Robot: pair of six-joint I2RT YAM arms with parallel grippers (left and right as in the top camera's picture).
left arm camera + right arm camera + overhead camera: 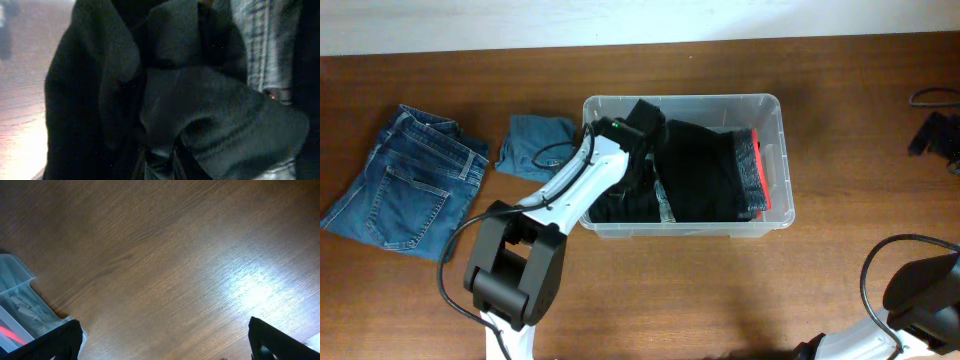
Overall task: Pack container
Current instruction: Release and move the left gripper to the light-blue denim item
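The clear plastic container (775,108) stands at the middle of the table with dark clothes inside. My left gripper (642,122) reaches down into its left half. In the left wrist view its jaws (159,165) are pinched close together on a fold of a black garment (200,100), which fills the view. More black clothing (700,170) lies in the bin's middle. My right gripper (165,340) hovers open over bare wood, its fingers (65,340) far apart, with a corner of the container (20,295) at its left.
Folded blue jeans (405,180) lie at the far left, and a smaller blue denim piece (535,145) sits just left of the bin. A grey and red item (755,170) stands along the bin's right wall. My right gripper and its black cable hover at the right edge.
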